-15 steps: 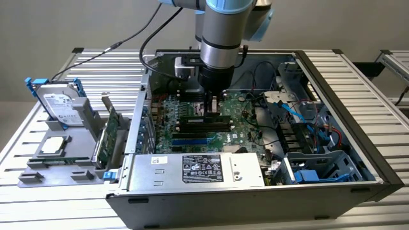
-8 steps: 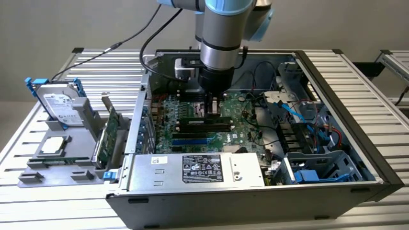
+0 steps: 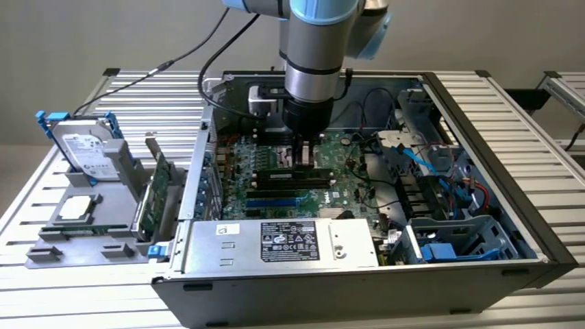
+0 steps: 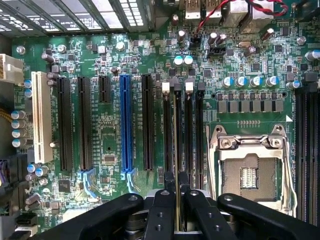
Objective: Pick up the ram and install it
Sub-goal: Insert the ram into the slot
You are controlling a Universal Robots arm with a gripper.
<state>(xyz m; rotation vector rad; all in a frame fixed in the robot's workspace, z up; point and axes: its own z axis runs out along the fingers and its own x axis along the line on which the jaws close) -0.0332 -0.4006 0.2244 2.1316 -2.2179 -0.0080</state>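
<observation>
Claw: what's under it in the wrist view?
The claw grips the ram edge-on above the black memory slots, beside the CPU socket. The fingers cover the slots' near ends, so contact between ram and slot cannot be seen.

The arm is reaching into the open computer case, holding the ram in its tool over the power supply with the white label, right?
Not quite. The exterior view shows the tool, with the ram in it, over the motherboard's black memory slots, not the power supply. The rest holds: the arm reaches into the open computer case.
</observation>
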